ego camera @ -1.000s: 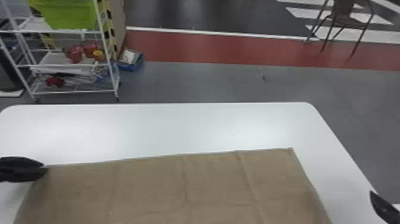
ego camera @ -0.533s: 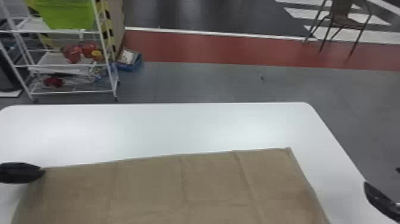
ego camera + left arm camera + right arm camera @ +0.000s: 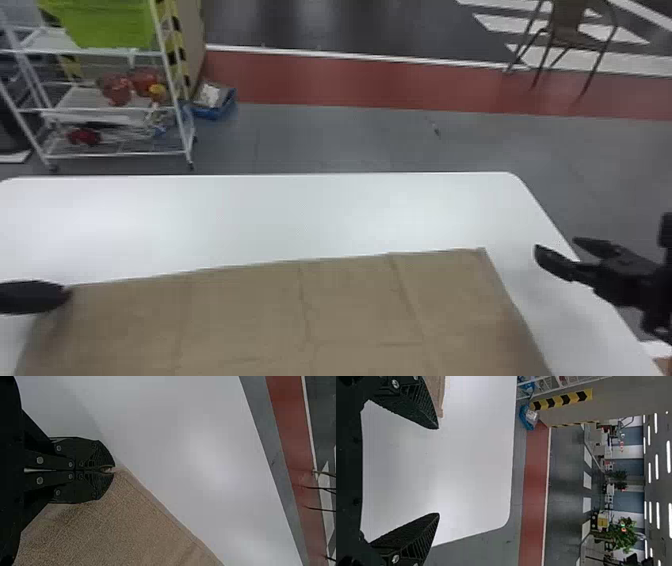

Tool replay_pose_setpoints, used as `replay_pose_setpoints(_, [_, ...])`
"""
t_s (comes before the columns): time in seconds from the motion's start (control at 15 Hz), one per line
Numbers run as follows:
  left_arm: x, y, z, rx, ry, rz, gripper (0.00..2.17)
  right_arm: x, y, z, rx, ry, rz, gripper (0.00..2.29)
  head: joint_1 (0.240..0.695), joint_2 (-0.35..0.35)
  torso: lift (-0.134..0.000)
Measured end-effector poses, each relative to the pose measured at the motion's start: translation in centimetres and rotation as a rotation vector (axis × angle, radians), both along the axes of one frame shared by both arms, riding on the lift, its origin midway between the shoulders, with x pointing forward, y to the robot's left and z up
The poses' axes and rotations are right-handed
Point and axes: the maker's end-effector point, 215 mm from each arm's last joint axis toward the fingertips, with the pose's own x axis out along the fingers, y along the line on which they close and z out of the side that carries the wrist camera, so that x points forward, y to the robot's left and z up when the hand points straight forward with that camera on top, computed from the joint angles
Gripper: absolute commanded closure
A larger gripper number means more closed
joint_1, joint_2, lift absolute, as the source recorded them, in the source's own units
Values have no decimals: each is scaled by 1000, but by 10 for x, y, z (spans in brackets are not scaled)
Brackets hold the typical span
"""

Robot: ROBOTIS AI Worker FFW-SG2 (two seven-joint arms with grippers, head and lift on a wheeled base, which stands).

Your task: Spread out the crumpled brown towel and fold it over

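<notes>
"Why was the left end effector (image 3: pixel 113 470) pinching the towel (image 3: pixel 240 320)?"

"Probably to anchor its far left corner; it lay mostly flat over the near part of the worktop (image 3: pixel 300 215)"

"And the right end effector (image 3: pixel 438 471)?"

"Spread wide, just right of the far right corner, untouching, presumably to grip there next"

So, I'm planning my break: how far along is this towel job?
Spreading looks mostly done: the brown towel lies nearly flat, faintly creased. In hand is its far left corner, with the left pincer shut on it. The fold seems left to do: the right pincer is open and empty beside the far right corner.
</notes>
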Motion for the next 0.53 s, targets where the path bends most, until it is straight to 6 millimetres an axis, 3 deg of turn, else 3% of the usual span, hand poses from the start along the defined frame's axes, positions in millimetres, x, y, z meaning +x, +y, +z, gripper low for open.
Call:
replay_pose_setpoints(0.2, [-3,-1,-2,8,-4,-13,1372,27,41,-29,21,67,52,218,695,-70,-122])
replay_pose_setpoints(0.53, [-3,0,-1,15,-8,-20,1372,39,87,-57,5,129,133,289,695,-7,-122])
